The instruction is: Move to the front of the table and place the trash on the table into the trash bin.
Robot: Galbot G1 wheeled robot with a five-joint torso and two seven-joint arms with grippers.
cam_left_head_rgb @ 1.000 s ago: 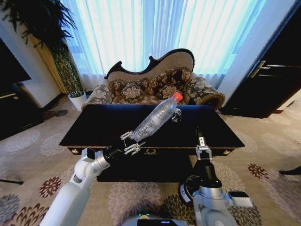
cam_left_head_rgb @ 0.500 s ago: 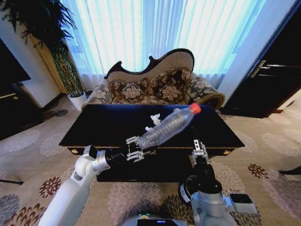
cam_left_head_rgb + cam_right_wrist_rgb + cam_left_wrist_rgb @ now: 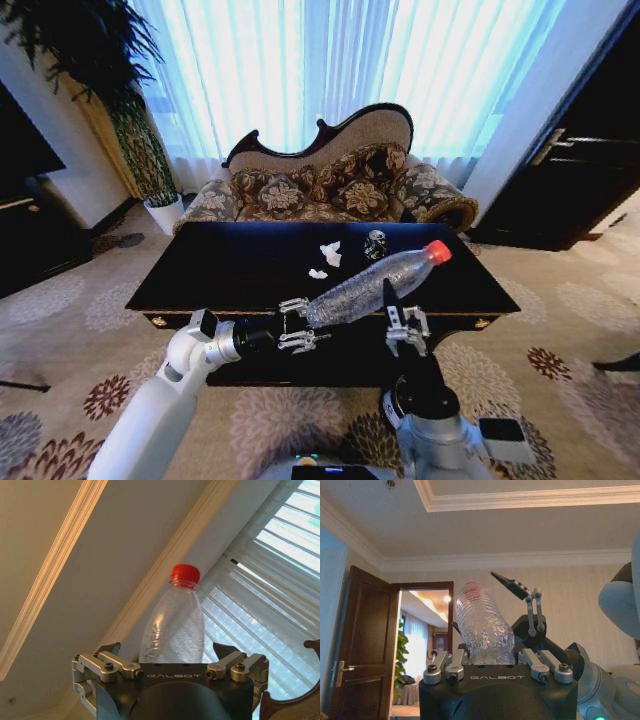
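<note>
Two tools: the left tool (image 3: 299, 325) and the right tool (image 3: 405, 330). One clear plastic bottle (image 3: 375, 285) with one red cap. On the one dark surface (image 3: 200, 270) lie two white paper wads (image 3: 330, 253) (image 3: 317, 273) and one small dark silvery round item (image 3: 375, 244). One sofa (image 3: 330, 185), one potted plant (image 3: 150, 150).

White arms (image 3: 150, 415), black wrists (marked GALBOT), silver screwed linkages.

Daylight is streaming thru sheer curtains (image 3: 330, 70), backlighting rm and glaring off glossy table (image 3: 240, 265); head view edges are bowing w/ wide-angle distortion.
</note>
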